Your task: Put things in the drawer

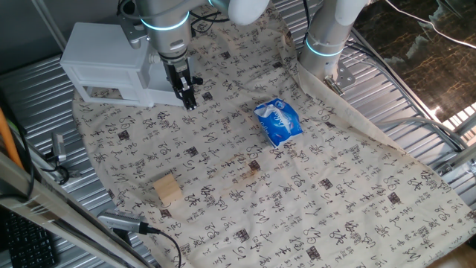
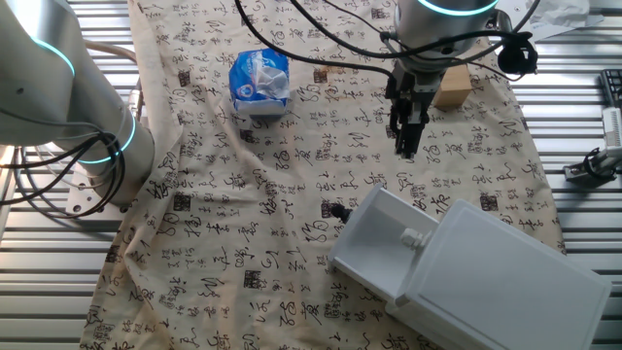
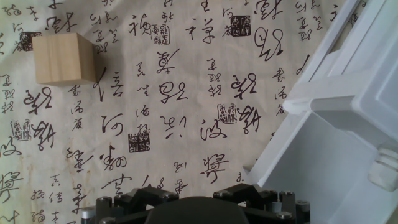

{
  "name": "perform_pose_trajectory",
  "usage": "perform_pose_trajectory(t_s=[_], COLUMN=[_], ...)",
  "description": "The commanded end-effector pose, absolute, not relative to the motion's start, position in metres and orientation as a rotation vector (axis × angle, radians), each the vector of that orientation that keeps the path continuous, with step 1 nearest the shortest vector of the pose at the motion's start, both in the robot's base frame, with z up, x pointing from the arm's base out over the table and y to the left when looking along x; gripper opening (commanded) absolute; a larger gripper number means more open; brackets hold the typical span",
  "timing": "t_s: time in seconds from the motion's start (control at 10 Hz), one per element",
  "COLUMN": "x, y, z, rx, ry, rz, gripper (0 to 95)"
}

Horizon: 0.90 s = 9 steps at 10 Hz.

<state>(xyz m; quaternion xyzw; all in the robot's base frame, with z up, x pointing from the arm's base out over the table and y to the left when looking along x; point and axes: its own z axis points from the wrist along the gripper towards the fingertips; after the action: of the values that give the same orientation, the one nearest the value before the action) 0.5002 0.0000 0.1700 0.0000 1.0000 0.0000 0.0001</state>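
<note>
Going left to right in one fixed view: cabinet (image 1: 104, 63) sits at the worktop's far-left corner w/ the drawer (image 2: 384, 253) pulled out, seemingly empty. Gripper (image 1: 190, 100) hangs just beside the drawer front, above the cloth (image 1: 327, 186), holding nothing; fingers are wide open. Block (image 1: 168, 189) lies near the front-left edge, well apart from gripper and drawer. Blue packet (image 1: 278, 121) sits mid-worktop, further right. Risks, as I judge: gripper must stay open during descent or it'll knock the block; an off-centre grasp could twist it; loose cloth may wrinkle and tilt it; the arm might clip the drawer rim on return.
</note>
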Motion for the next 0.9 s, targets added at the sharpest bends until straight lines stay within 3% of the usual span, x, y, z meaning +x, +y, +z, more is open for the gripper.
perform_pose_trajectory(t_s=[0.1,0.9], x=[0.5,0.4995], y=[0.0,-0.0011], z=[0.17,0.1711], rx=[0.218,0.207], ry=[3.086,3.092], rz=[-0.047,-0.05], gripper=[0.0,0.0])
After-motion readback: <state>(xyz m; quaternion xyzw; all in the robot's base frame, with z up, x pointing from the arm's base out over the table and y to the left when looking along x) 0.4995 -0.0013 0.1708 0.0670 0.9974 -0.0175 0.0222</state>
